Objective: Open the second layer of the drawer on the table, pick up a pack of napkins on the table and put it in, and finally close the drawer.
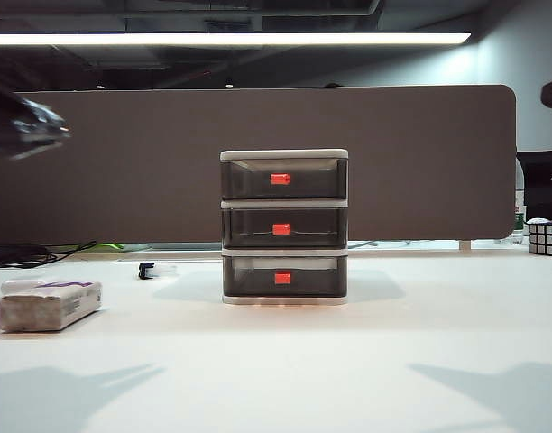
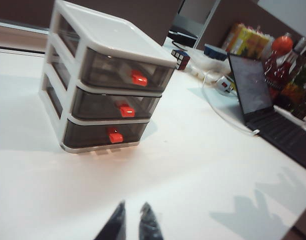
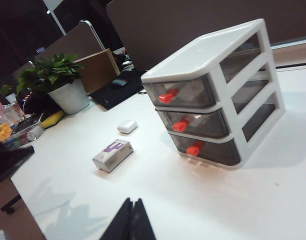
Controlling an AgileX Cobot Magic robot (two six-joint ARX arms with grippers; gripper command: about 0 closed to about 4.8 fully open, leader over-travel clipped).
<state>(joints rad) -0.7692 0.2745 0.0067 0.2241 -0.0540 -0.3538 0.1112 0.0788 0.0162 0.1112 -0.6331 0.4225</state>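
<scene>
the drawer (image 1: pixel 284 226) is standing upright near the middle of the white bench (image 1: pixel 285 361), toward its far edge in front of the grey-brown partition (image 1: pixel 393 162), all three smoky grey trays sitting flush in the white frame. the second layer (image 1: pixel 284 227) is lying closed between the top and bottom trays, its small red handle (image 1: pixel 281 229) facing the near edge. the pack of napkins (image 1: pixel 49 304) is resting flat by the bench's left edge, well apart from the drawer, purple print showing on top, with a smaller white rounded object (image 3: pixel 127 126) lying beyond it. a rubik's cube (image 1: pixel 547 237) is sitting at the far right corner. a laptop (image 2: pixel 260 100) is lying open off to the right side. a potted plant (image 3: pixel 60 80) is standing beyond the left edge. the left end effector (image 2: pixel 131 225) is hanging above bare bench in front of the drawer, its fingertips a narrow slit apart and gripping nothing. the right end effector (image 3: pixel 131 220) is hovering over the bench's near side, fingers pressed together and empty.
</scene>
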